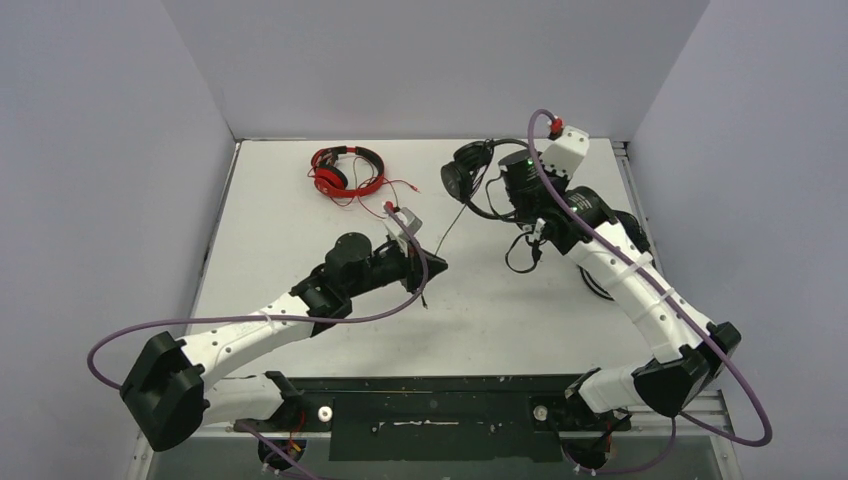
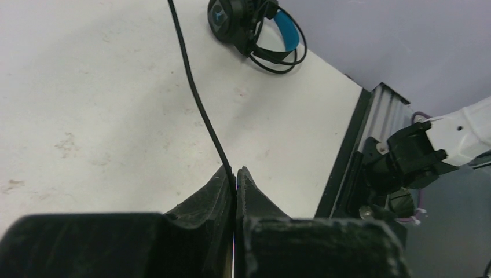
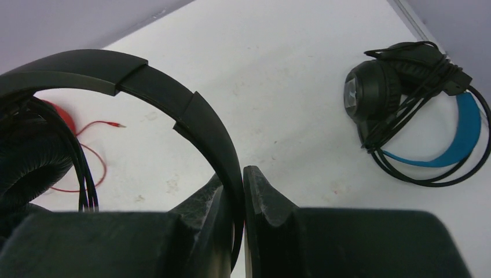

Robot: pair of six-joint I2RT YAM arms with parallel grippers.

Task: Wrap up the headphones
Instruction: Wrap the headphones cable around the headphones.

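We see a white, lightly scuffed table (image 1: 500, 320) walled in by pale grey panels, with two white-and-black arms reaching across it from the near edge. The left arm stretches toward the middle of the table. The right arm bends up to the far right.

The right gripper (image 3: 242, 174) is closed on the broad headband of the all-black over-ear headphones (image 3: 173, 98), pinching the band between its two black fingers. In the top view these headphones (image 1: 462, 178) are at the far centre-right, just beside the right wrist.

The black over-ear headphones with a bright blue headband (image 3: 469, 127) lie flat on the table near its right edge, and their black cord is looped around the ear cups. The red over-ear headphones (image 1: 345, 170) rest at the far side, left of centre, with their thin red cord trailing loose on the table beside them.

The left gripper (image 2: 236, 174) is clamped on a thin black cable (image 2: 197, 98), nipped right at the fingertips. From there the cable runs up and away in a taut line toward the all-black headphones.
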